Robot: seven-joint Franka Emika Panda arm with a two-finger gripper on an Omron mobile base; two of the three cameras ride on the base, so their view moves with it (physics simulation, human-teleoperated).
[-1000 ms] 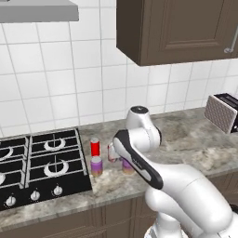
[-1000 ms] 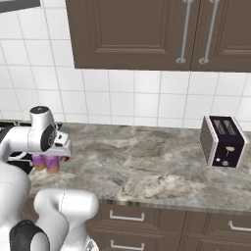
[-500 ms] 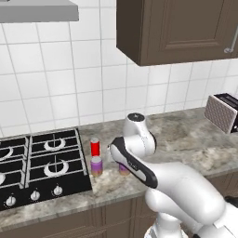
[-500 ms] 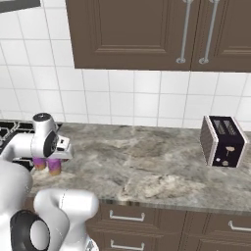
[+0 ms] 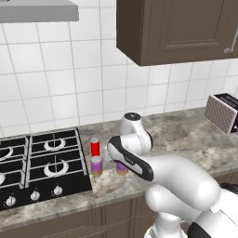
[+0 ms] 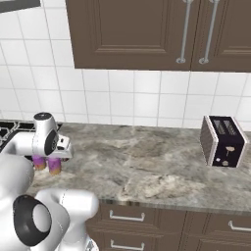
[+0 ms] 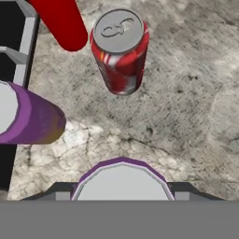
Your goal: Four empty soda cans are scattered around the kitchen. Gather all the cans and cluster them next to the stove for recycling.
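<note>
Beside the stove (image 5: 42, 162), on the counter (image 5: 186, 135) strip just right of its edge, you have the cans gathered close together. Your bright red can (image 5: 95, 147) stands upright nearest the wall side, a clear gap away from the stove's right edge. One purple can (image 5: 96, 166) stands just in front of it, toward the counter's front edge. Your second purple can (image 5: 122, 168) sits just to the right of that one, under the arm's wrist; from the right base camera you see the two purple cans side by side below the hand. From the hand camera, the dark red can (image 7: 120, 49) with its silver top stands upright on the grey stone, apart from the others, beyond the can at the pincer (image 7: 122, 192).

Your pincer sits low over that second purple can (image 7: 122, 179), whose silver top and purple rim lie between the two dark fingertips (image 7: 59, 190). The fingertips flank the rim on both sides, clamped on this can.

At the counter's far right end, a toaster (image 6: 223, 141) stands well apart from everything.
</note>
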